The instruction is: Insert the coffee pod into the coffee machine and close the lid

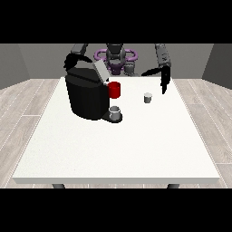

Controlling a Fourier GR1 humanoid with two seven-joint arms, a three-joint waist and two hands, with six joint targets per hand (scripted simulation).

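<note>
You find the pod [147,98] standing upright on the table [136,145], well apart from the machine [86,96], on the side toward the view's right. The machine's lid [100,71] is tilted up. A red cup [114,89] touches the machine's front; a grey cup [115,113] sits on its base below. Nothing lies between pod and machine. No writing can be read. The hand at the view's right [164,78] hangs released above the pod, beyond it, fingers pointing down. The hand at the view's left [71,60] is behind the machine; you cannot tell its state.
</note>
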